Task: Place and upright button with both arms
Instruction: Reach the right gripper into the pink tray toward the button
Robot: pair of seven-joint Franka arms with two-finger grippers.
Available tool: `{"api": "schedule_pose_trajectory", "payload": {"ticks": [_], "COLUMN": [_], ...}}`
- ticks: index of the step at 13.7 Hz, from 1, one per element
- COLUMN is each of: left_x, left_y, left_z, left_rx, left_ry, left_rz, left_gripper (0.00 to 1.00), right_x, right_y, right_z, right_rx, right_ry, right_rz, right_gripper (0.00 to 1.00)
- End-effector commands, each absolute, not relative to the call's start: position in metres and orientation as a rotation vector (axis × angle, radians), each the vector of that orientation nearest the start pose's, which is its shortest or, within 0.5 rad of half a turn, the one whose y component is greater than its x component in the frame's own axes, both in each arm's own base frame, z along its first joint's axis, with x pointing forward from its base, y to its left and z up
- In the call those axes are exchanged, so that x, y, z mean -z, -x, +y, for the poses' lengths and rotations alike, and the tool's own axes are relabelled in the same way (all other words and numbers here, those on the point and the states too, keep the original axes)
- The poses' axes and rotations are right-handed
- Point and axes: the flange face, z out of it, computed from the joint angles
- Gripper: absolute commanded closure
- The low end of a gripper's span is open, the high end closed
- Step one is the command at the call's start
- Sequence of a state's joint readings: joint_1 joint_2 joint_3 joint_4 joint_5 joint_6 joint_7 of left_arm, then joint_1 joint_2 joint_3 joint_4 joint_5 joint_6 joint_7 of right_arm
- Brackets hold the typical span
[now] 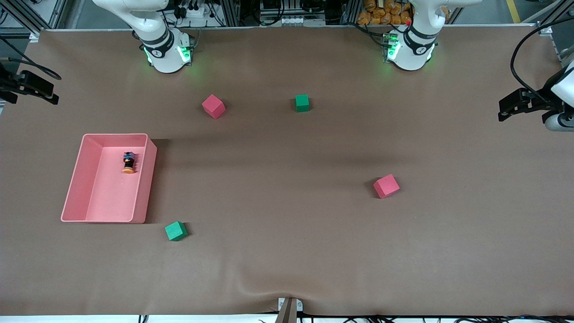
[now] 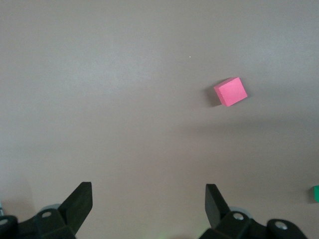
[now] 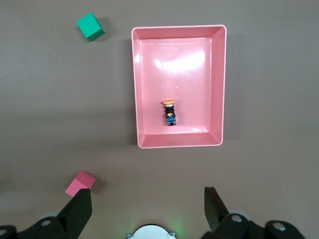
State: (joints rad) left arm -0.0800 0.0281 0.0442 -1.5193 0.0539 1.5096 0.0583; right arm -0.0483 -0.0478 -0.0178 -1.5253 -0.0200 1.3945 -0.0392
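We look down on a brown table (image 1: 287, 251) with the two arm bases along its top edge. Toward the right arm's end sits a pink tray (image 1: 148, 179). The button (image 1: 128, 162) lies on its side in the tray, in the half farther from the front camera, its orange cap pointing toward that camera and its dark body away from it.

Four cubes are scattered on the table. A pink cube (image 1: 213, 106) and a green cube (image 1: 302, 102) lie in front of the bases. A second green cube (image 1: 176, 231) sits just beside the tray's corner nearest the camera. A second pink cube (image 1: 386, 186) lies toward the left arm's end.

We see the right gripper (image 3: 147, 209) high over the table above the tray, its fingers spread wide and holding nothing. The left gripper (image 2: 148, 206) hangs over bare table near the second pink cube, fingers also wide and holding nothing. In the front view both arms are raised partly out of frame; their bases and grippers show.
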Motion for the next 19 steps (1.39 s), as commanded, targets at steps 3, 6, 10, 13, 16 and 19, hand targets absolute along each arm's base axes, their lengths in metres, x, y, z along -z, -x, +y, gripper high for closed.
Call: {"api": "schedule_pose_trajectory", "payload": {"ticks": [3,6,10,13,16,19], "left_x": [-0.63,-0.63,-0.63,-0.631,-0.631,-0.63], "left_y": [-0.557,-0.557,-0.557,-0.557,-0.557,-0.557], "left_z": [-0.013,-0.012,-0.011,-0.012,-0.011,-0.011], "left_rx": [-0.061,-0.061,-0.061,-0.058,-0.058,-0.06], "left_ry": [3.064,3.067,3.073,3.074,3.075,3.076], "left_rz": [0.169,0.169,0.165,0.153,0.132,0.135], "left_gripper": [0.0,0.0,0.0,0.0,0.0,0.0], "right_x": [-0.668,-0.668,-0.639,-0.593,-0.547,-0.481], "right_y": [-0.515,-0.515,-0.518,-0.523,-0.527,-0.535], "right_z": [-0.035,-0.034,-0.035,-0.036,-0.041,-0.05], "right_rx": [-0.102,-0.101,-0.174,-0.235,-0.284,-0.364], "right_ry": [3.126,3.117,3.122,3.124,3.156,3.143], "right_rz": [0.07,0.063,0.061,0.06,0.056,0.06], "right_gripper": [0.0,0.0,0.0,0.0,0.0,0.0]}}
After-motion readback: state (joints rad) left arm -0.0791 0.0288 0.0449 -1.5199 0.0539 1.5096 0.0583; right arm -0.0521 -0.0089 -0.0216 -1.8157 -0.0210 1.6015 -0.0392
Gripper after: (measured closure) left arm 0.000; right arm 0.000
